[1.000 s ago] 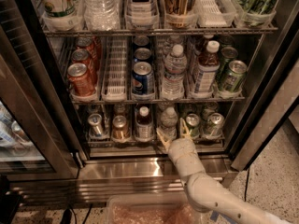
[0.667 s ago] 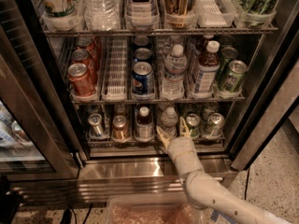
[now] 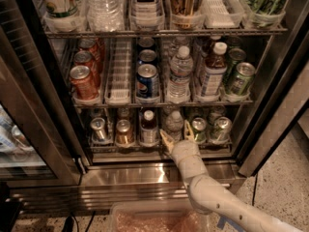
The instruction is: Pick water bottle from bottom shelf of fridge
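Observation:
The water bottle point(image 3: 174, 123), small, clear and white-capped, stands in a lane of the bottom shelf point(image 3: 130, 152) of the fridge point(image 3: 41, 86). My gripper point(image 3: 177, 135) reaches in from the lower right on a white arm. It is open just in front of the bottle's base. One fingertip point(image 3: 165, 140) is at the bottle's lower left and the other to its right, and neither clearly touches it. The lower part of the bottle is hidden behind the gripper.
A dark-liquid white-capped bottle point(image 3: 148, 127) stands just left of the water bottle, with cans point(image 3: 124, 132) further left and cans point(image 3: 199, 128) to the right. A taller water bottle point(image 3: 180, 74) and a Pepsi can point(image 3: 147, 81) sit on the rack above. The steel base point(image 3: 135, 178) lies below the shelf.

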Robot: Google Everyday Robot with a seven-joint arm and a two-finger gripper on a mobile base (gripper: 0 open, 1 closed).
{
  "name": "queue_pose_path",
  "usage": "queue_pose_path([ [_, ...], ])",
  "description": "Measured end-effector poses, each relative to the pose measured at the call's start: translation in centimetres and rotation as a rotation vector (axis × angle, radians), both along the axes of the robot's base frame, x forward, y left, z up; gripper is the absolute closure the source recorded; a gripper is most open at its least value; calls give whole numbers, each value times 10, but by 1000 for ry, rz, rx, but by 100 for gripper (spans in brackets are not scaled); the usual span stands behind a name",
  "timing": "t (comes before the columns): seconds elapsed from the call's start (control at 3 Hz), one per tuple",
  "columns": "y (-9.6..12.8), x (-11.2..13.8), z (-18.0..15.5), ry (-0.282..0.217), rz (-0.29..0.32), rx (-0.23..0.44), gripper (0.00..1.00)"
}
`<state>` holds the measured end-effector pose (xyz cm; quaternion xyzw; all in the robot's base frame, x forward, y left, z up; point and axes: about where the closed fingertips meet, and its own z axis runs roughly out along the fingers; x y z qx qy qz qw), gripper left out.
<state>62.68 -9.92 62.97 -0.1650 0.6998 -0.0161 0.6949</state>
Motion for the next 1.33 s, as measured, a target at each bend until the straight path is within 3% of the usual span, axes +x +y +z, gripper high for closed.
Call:
queue_pose_path([
  [0.33, 2, 5, -4, 8, 2, 10, 32],
  [0.67, 3, 8, -5, 10, 4, 12, 51],
  [1.33, 4, 10, -5, 11, 7, 18, 100],
])
